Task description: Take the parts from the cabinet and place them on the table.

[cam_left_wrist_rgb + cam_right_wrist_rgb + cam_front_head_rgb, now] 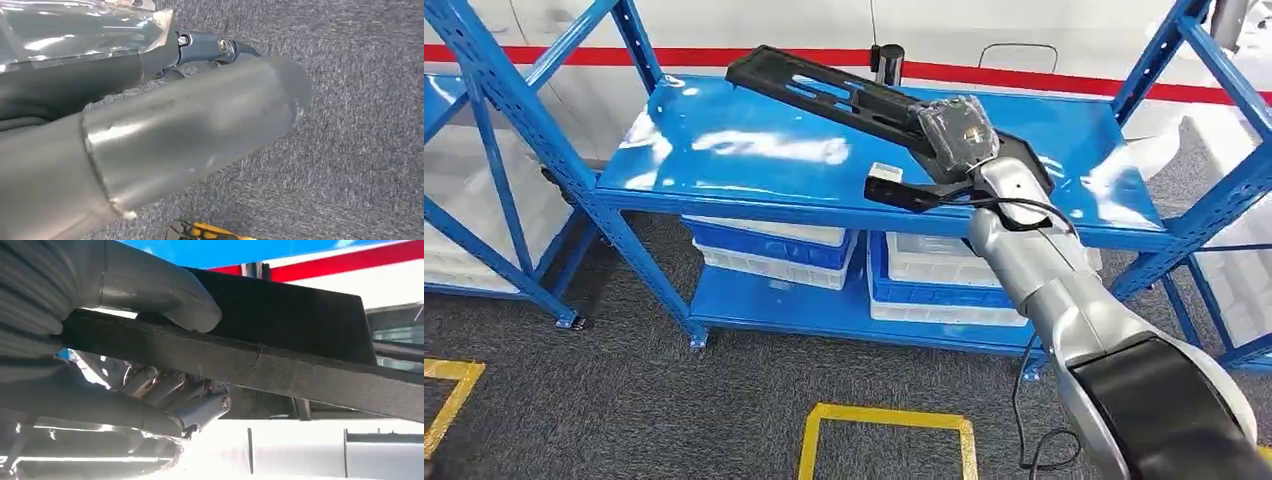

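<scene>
I'm looking at a warehouse or factory storeroom: blue steel shelving racks [874,150], stacked blue and white plastic bins [774,250], grey carpet floor [674,400] marked with yellow tape squares [886,416].

bare shelf top [754,150] beside upright posts [639,45]

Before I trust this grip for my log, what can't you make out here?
- Head view: the right robot hand covers where it grips the black part.
- Right wrist view: the part's far end is cut off by the edge.
- Left wrist view: the left robot hand's fingers are hidden behind its thumb.
</scene>
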